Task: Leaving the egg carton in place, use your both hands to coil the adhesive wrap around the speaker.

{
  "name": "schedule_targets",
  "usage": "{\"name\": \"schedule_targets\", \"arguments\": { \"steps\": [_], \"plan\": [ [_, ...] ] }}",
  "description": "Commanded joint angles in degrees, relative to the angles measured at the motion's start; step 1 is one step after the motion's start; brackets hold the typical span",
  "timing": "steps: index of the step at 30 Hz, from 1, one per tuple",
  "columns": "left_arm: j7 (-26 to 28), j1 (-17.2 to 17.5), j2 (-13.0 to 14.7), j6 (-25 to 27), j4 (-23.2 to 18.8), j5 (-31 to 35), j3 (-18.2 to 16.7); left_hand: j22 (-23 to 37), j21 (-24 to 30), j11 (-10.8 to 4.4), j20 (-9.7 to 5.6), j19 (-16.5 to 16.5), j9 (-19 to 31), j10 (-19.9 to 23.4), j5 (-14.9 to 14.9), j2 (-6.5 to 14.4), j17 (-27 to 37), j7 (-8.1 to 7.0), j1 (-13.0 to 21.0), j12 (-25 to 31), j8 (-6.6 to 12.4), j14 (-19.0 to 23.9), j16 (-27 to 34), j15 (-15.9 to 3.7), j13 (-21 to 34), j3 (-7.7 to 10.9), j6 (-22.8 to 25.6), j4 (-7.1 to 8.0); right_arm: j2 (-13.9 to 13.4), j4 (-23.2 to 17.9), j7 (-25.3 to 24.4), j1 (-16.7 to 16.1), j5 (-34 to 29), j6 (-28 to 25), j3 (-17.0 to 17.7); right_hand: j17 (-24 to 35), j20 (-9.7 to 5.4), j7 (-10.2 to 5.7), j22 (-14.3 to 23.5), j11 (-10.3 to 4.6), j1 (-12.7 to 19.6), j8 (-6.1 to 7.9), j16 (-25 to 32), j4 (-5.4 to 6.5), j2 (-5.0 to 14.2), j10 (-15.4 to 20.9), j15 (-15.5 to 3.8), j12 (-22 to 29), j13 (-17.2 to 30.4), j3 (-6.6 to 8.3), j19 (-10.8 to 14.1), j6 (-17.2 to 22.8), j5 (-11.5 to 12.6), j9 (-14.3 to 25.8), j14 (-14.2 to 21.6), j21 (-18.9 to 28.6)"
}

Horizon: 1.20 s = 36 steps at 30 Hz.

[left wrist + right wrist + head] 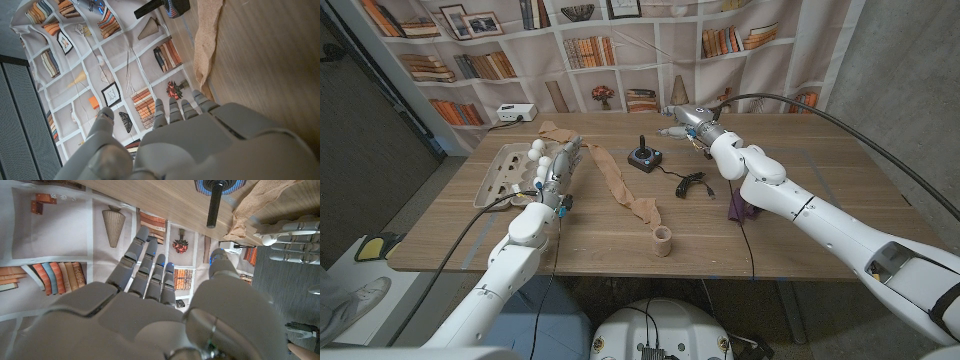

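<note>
Egg carton (503, 169) at left of frame, white eggs in it. Left hand (555, 172) beside it, fingers extended together, empty. Right hand (691, 121) upper centre, fingers straight, holding nothing. Adhesive wrap (620, 188) lies unrolled mid-table, its roll (663, 240) upright at lower centre.

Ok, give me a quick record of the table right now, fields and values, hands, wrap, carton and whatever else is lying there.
left hand: fingers extended together, holding nothing, between carton and wrap
right hand: raised near the table's far edge, holding nothing
wrap: tan strip unrolled diagonally across the table, ending in a small upright roll near the front edge
egg carton: open, on the robot's left, white eggs in it
joystick: black, mid-table, beyond the wrap
cable: black, loosely bunched beside the joystick
purple item: partly hidden under the right arm
wrapping: not started
</note>
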Motion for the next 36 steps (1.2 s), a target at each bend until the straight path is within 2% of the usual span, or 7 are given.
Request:
{"name": "schedule_targets", "arguments": {
  "steps": [1,21,36],
  "plan": [
    [-0.56,-0.55,-0.38,-0.4,1.11,-0.14,0.09,0.2,-0.24,-0.13,0.1,0.41,0.11,0.4,0.4,0.26,0.15,-0.29,0.34,0.08,0.09,-0.5,0.29,-0.14,0.16,-0.26,0.29,-0.05,1.12,0.46,0.8,0.35,-2.1,-1.59,-1.02,0.15,0.28,-0.07,0.14,-0.36,0.36,0.0,0.27,0.0,-0.02,0.57,-6.74,0.55,0.19,-0.21,-0.25,0.65,0.22,0.12,0.72,0.23],
    [-0.93,-0.37,-0.56,-0.94,1.41,-0.27,-0.1,0.21,-0.38,-0.16,0.15,0.46,0.1,0.62,0.39,0.32,0.15,-0.37,0.4,0.14,0.08,-0.44,0.31,-0.24,0.17,-0.33,0.31,-0.06,1.7,1.19,1.48,0.95,-5.03,-3.23,-2.19,0.14,0.34,-0.16,0.17,-0.51,0.64,-0.19,0.05,0.06,0.03,0.76,-7.09,0.68,0.41,-0.29,-0.41,0.77,0.3,0.13,1.06,0.3],
    [-0.76,0.16,-0.34,-0.95,0.93,-0.13,-0.07,0.21,-0.47,-0.27,0.19,0.49,0.1,0.63,0.4,0.38,0.15,-0.36,0.44,0.13,0.14,-0.38,0.33,-0.23,0.18,-0.36,0.5,-0.05,2.12,1.76,2.22,1.52,-6.82,-2.56,-3.29,0.27,0.28,-0.25,0.19,-0.63,0.88,-0.42,-0.16,0.08,-0.03,0.55,-7.08,0.62,0.58,-0.47,-0.6,0.61,0.3,0.14,0.76,0.34]
  ]
}}
